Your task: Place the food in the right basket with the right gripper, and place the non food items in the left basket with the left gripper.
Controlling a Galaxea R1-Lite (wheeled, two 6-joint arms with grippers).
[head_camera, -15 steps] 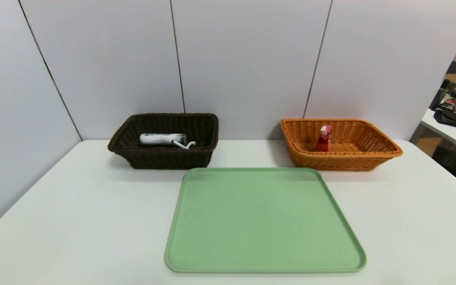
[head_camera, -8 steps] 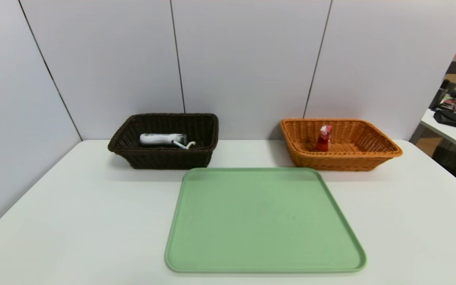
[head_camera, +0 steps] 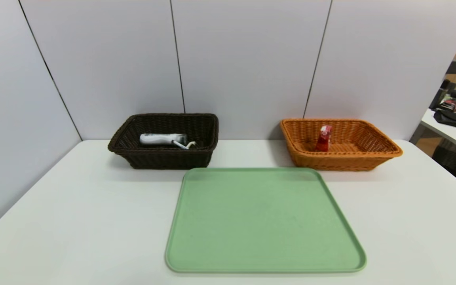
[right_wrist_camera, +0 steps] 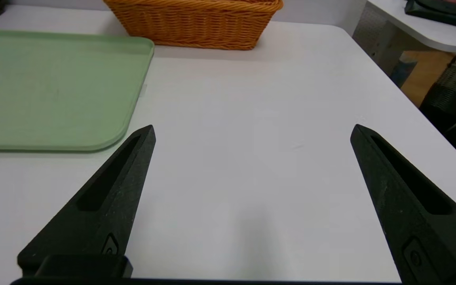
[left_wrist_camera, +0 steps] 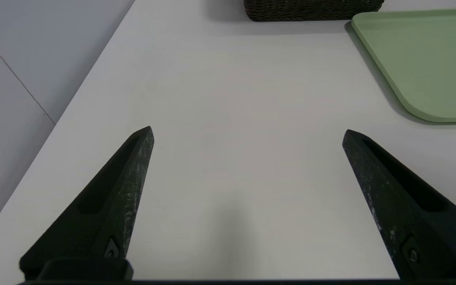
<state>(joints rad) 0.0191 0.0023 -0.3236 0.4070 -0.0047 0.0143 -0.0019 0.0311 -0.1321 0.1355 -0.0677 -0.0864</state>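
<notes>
Left pincer hangs low over the white tabletop, fingers spread wide, holding nothing. Ahead of it, well apart, sits the dark brown basket with a white item lying inside. Right pincer is likewise over bare tabletop, fingers wide apart, empty. Ahead of it, well apart, stands the orange basket holding a red packet upright. The green tray lies between the two pincers, nearer than both baskets, with nothing on it.
</notes>
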